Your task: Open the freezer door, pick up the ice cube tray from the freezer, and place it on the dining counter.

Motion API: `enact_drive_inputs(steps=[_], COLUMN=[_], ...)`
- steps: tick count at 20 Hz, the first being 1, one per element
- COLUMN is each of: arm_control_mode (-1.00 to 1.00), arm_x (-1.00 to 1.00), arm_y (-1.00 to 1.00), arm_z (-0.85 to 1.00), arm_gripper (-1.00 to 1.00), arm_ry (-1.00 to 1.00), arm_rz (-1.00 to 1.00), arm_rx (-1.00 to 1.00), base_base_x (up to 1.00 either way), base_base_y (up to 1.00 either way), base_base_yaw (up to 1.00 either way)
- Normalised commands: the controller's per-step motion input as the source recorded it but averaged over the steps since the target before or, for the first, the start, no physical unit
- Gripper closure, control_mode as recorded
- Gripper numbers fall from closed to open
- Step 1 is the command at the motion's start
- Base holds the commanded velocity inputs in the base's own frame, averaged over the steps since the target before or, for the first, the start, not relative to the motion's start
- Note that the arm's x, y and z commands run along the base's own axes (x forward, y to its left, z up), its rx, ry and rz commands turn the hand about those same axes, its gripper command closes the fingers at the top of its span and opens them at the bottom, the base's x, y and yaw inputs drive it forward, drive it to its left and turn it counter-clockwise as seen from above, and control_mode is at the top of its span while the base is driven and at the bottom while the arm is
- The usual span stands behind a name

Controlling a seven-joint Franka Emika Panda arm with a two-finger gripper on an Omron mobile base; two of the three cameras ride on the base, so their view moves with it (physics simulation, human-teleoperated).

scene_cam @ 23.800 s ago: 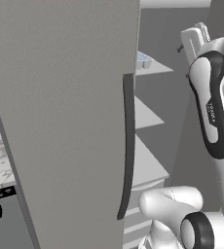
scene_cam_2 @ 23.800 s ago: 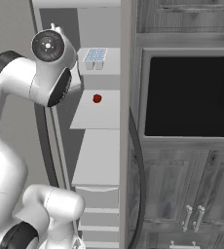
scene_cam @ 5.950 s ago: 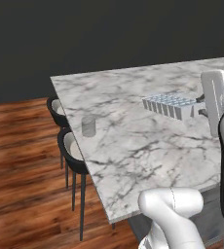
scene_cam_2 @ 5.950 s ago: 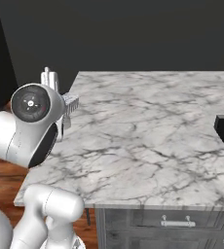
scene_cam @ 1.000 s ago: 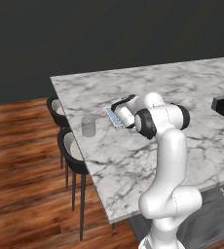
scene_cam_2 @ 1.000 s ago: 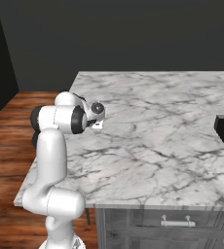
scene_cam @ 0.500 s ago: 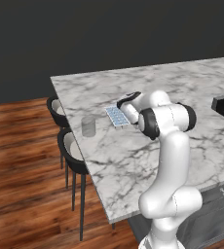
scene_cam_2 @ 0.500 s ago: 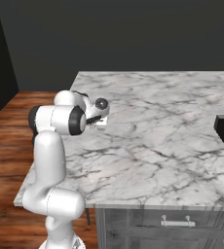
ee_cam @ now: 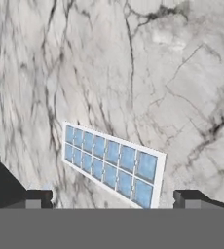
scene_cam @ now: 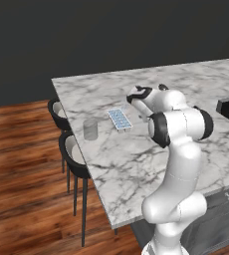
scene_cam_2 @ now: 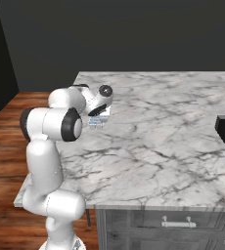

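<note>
We find the counter (scene_cam: pixel 136 164), a broad white marble slab with grey veins, running across both base views; wood floor (scene_cam: pixel 22 199) lies beyond its edge. Two dark stools (scene_cam: pixel 69 149) stand tucked under the left side in the left base view. The arm (scene_cam: pixel 178 129) reaches out over the slab. The tray (scene_cam: pixel 120 118) lies flat on the counter, its blue cells facing up, free of any grip. A clear glass (scene_cam: pixel 90 129) stands upright near it, toward the counter edge, apart from the tray. The end effector (ee_cam: pixel 114 199) sits just above the tray with its fingers (ee_cam: pixel 38 197) spread wide, one to either side, holding nothing. From the right base view the tray (scene_cam_2: pixel 97 119) appears partly hidden behind the hand, so its far end is unclear there.
</note>
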Motion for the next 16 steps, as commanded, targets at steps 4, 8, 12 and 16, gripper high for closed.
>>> enact_drive_inputs(steps=[4,8,12,16], arm_control_mode=[-1.00,-1.00,-1.00,-1.00], arm_x=[-0.76,-1.00,-1.00,-1.00], arm_y=[0.00,0.12,0.22,0.28], arm_z=[0.56,0.33,0.27,0.24], arm_gripper=[-1.00,-1.00,-1.00,-1.00], arm_ry=[0.04,0.00,0.00,0.00], arm_rz=[0.06,0.14,0.19,0.25], arm_rx=[0.00,-0.06,-0.10,-0.15], base_base_x=[0.00,0.00,0.00,0.00], base_base_y=[0.00,0.00,0.00,0.00], base_base_yaw=[0.00,0.00,0.00,0.00])
